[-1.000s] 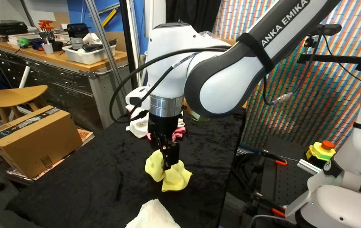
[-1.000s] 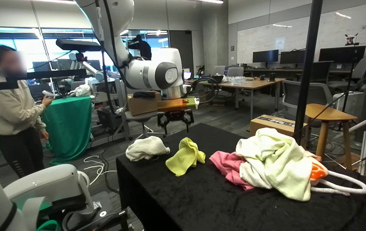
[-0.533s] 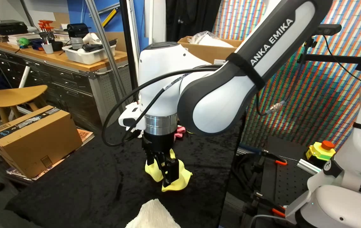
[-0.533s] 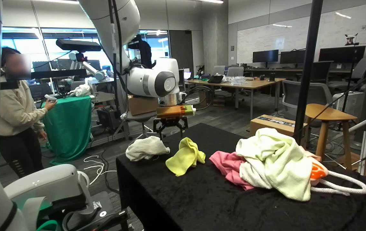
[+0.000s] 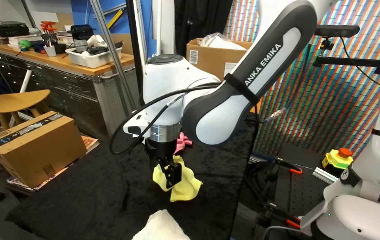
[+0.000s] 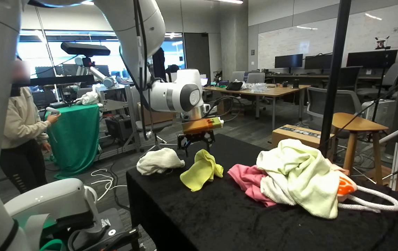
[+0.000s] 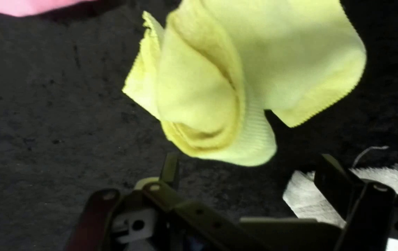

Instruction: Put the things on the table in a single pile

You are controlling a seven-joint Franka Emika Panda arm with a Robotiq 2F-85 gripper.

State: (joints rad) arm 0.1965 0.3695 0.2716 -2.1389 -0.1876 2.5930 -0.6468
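A crumpled yellow cloth [image 5: 188, 186] lies by itself on the black-topped table [image 6: 219, 216]; its folds fill the upper middle of the wrist view [image 7: 199, 94]. My gripper [image 6: 199, 148] hangs just above and beside it, and the wide-spread fingers [image 7: 171, 170] have nothing between them. Toward one end of the table sits a white cloth [image 6: 159, 161], partly behind a finger in the wrist view [image 7: 307, 198]. The pile [image 6: 300, 174] is a heap of pale yellow and white cloth, with pink cloth [image 6: 251, 181] and an orange-patterned piece [image 6: 346, 185] under it. My arm hides most of it in an exterior view.
A white rope loop [image 6: 382, 197] sticks out from the pile. Beside the table stand a black pole [image 6: 335, 69] and a cardboard box [image 5: 40, 150]. A second robot arm [image 5: 373, 186] is near the table, and a person [image 6: 24, 136] stands farther off.
My gripper has come down toward the table, then shifted slightly toward the pile side, its fingers staying apart. The cloths lie as before.
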